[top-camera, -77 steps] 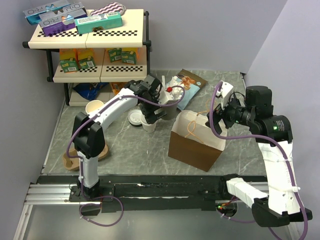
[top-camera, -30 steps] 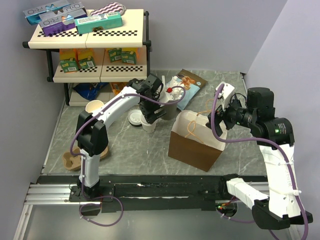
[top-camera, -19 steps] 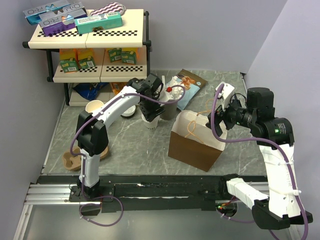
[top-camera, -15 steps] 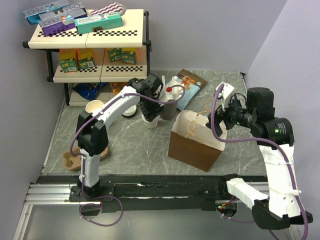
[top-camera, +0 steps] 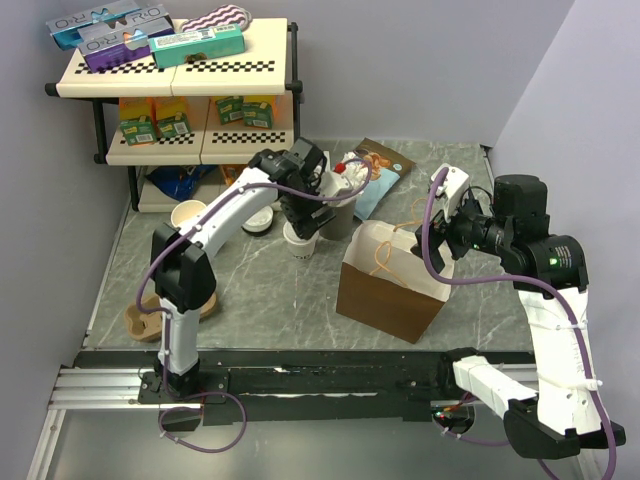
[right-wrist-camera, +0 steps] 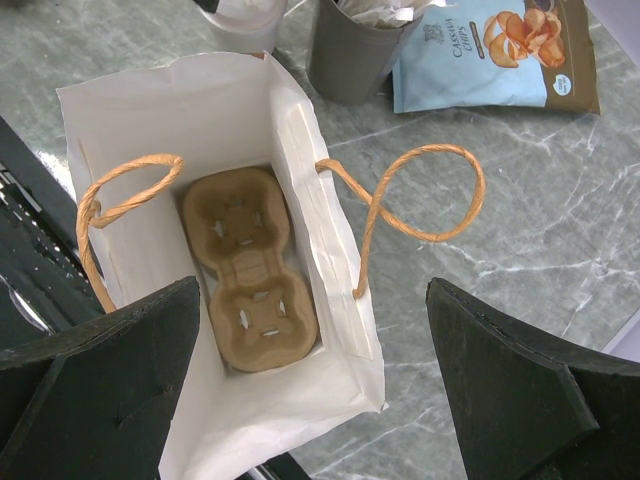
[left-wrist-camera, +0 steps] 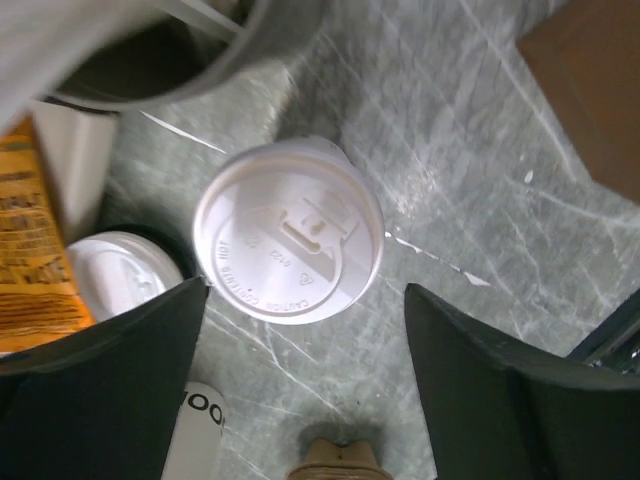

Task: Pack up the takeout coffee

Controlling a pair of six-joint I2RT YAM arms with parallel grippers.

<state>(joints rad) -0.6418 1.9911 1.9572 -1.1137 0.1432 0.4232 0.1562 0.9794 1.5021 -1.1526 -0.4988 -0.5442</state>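
The brown paper bag [right-wrist-camera: 335,340] stands open on the bench [top-camera: 260,290], white inside, with two orange twine handles. At its bottom lies a cardboard two-cup carrier [right-wrist-camera: 250,270], both wells vacant. The right jaws hang spread wide above the bag's mouth and grip nothing.

The takeout coffee [left-wrist-camera: 288,245] stands upright on the bench outside the bag, to its left, with its white sip lid on. The left jaws are open above the cup and hold nothing. Just beside the cup is a grey holder [right-wrist-camera: 350,60] with white items sticking out of it; what they are cannot be told. On the cup's other side a loose white lid [left-wrist-camera: 120,275] sits on a dark base. Farther left stand a lidless cream cup [top-camera: 188,214] and, nearer the arm bases, another cardboard carrier [top-camera: 140,320].

A bag of cassava chips [right-wrist-camera: 500,50] lies flat behind the holder. The bench is grey marbled stone. A three-tier shelf rack [top-camera: 170,80] with boxed goods stands in the far left corner against pale lilac walls.
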